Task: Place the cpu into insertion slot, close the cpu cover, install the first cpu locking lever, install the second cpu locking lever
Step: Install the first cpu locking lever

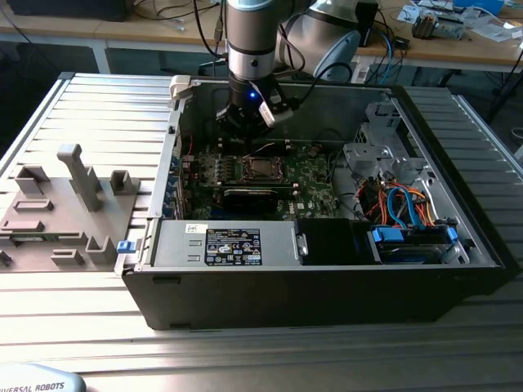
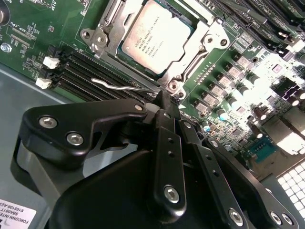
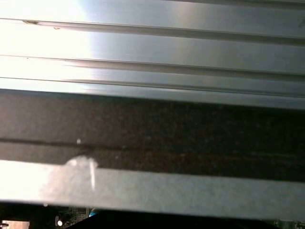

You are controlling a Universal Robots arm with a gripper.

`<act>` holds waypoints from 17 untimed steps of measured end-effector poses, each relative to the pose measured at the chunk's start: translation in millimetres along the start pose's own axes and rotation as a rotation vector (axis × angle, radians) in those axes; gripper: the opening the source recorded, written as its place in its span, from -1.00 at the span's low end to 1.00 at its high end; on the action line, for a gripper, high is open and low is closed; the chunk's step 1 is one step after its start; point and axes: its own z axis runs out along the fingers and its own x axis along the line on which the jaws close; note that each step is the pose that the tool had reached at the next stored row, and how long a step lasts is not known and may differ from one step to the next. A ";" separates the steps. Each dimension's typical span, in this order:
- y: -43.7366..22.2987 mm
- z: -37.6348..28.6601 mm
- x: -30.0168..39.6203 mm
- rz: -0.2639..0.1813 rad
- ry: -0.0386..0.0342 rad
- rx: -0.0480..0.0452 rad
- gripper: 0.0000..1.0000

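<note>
Looking like a robotics lab or electronics workshop. An open desktop computer case (image 1: pixel 327 269) is lying on its side on a ribbed aluminium table (image 1: pixel 98 106), motherboard (image 1: pixel 310 184) and wiring showing. A grey fixture plate (image 1: pixel 61 212) with upright holders is sitting at the exterior view's left of the case. A robot arm (image 1: pixel 249 41) is hanging over the case. Behind it, wooden workbenches (image 1: pixel 458 49) are carrying loose cables (image 1: pixel 176 12) and small parts, which is pointing to a test bench setup rather than an office or home.
</note>
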 end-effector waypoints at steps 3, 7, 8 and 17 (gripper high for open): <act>0.0 0.7 0.0 0.000 0.0000 0.0000 -0.79; 0.0 1.9 0.0 0.000 0.0000 0.0000 -0.79; 0.0 2.2 0.0 0.000 0.0000 0.0000 -0.79; 2.6 4.6 -2.3 -0.002 0.0001 0.0001 -0.79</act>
